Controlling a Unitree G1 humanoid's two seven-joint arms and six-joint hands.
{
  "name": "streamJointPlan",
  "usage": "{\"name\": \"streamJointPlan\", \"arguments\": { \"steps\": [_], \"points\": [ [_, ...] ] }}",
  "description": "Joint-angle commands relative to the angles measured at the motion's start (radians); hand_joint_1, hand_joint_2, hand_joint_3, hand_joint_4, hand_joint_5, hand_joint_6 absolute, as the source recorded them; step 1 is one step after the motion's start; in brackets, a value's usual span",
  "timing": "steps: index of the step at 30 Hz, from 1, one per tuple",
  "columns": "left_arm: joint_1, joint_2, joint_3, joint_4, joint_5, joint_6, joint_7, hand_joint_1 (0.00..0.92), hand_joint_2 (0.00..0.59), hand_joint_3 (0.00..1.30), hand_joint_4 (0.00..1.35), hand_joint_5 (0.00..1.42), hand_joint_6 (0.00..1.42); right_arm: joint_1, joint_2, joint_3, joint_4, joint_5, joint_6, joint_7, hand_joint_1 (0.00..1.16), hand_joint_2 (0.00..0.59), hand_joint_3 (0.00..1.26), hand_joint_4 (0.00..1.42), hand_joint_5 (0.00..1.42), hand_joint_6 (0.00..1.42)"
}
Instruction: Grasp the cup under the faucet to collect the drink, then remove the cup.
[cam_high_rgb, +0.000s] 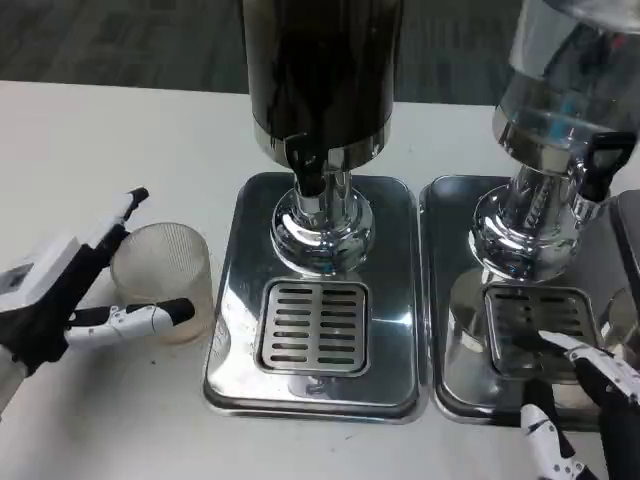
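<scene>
A second, clear-tanked dispenser (560, 130) stands on its own chrome tray (450, 300) at right.

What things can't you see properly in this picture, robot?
- Head view: the tops of the dark dispenser and the clear dispenser are cut off by the top edge.
- Whether the cup holds any drink: its ribbed wall is too cloudy to tell.
- The right hand is cut off by the bottom edge.
- Whether the left hand truly grips the cup or only touches it.
</scene>
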Motion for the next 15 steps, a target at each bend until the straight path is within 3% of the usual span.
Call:
{"name": "streamJointPlan", "arguments": {
  "steps": [1, 10, 15],
  "points": [
    [0.022, -0.001, -0.011, 0.020, 0.005, -0.006, 0.021, 0.194, 0.015, 0.00, 0.00, 0.21, 0.37, -0.002, -0.008, -0.004, -0.008, 0.014, -0.010, 0.010, 0.22, 0.459, 0.40, 0.31, 0.27, 0.18],
    [0.039, -0.034, 0.015, 0.043, -0.045, -0.048, 0.015, 0.258, 0.041, 0.00, 0.05, 0.29, 0.46, 0.004, -0.009, -0.014, -0.015, 0.030, -0.009, 0.020, 0.22, 0.460, 0.41, 0.31, 0.27, 0.18],
    [0.042, -0.059, 0.021, 0.049, -0.070, -0.057, -0.001, 0.310, 0.072, 0.10, 0.15, 0.42, 0.63, 0.016, -0.010, -0.023, -0.020, 0.040, -0.009, 0.028, 0.22, 0.460, 0.41, 0.31, 0.27, 0.18]
  ]
}}
